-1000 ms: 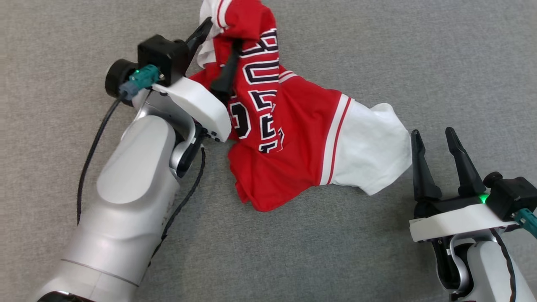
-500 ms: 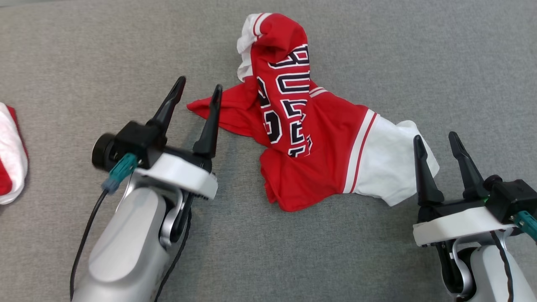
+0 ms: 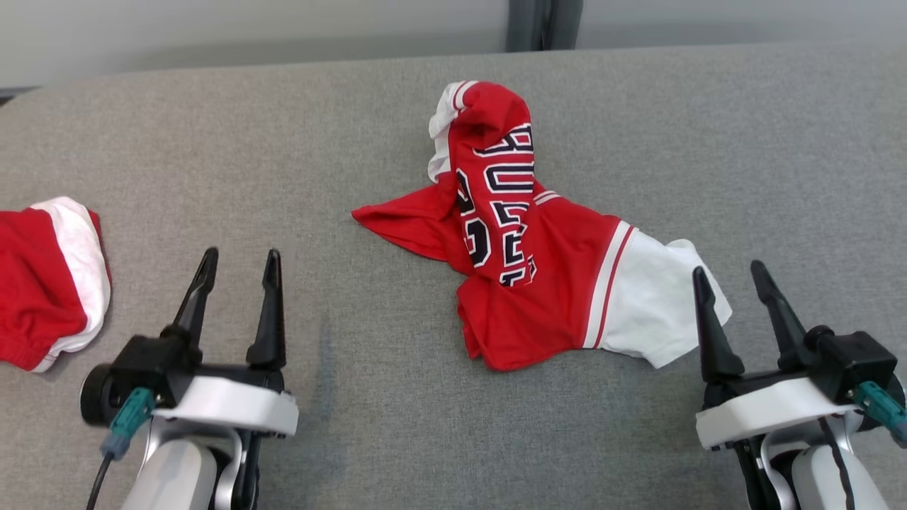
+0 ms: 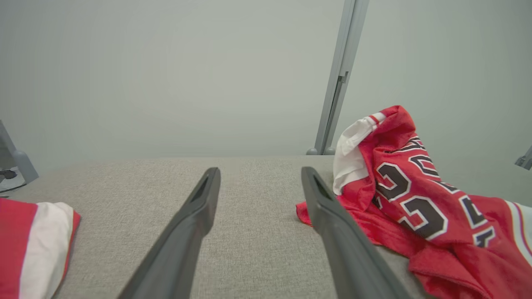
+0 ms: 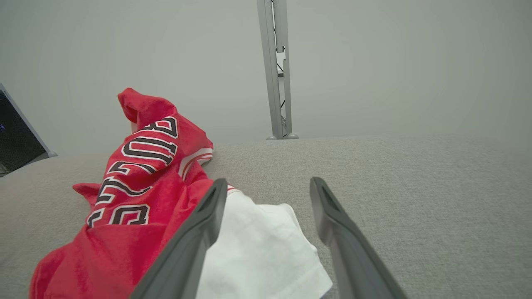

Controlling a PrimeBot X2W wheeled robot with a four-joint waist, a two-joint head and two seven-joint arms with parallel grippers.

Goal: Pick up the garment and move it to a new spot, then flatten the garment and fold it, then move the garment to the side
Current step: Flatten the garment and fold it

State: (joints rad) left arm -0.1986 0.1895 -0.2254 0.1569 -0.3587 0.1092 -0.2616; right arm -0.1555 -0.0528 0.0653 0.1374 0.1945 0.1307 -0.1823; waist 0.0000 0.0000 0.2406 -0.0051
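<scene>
Backs left claw (image 3: 241, 251) off the garment (image 3: 538, 283) to lower left, spread and empty. Holds right claw (image 3: 728, 268) spread at lower right, just beside white hem. Leaves garment crumpled mid-frame on worktop (image 3: 354, 397); risks pinching several bunched layers, twisting it worse.

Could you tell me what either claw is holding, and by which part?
Nothing is held: the left claw and right claw are open and empty; the jersey lies loose on the grey surface.

My left gripper (image 3: 241, 252) lets go of the garment (image 3: 553, 297) and pulls back to the lower left, jaws wide and empty. My head camera tilts up, bringing a second red-and-white cloth (image 3: 42, 283) into view.
</scene>
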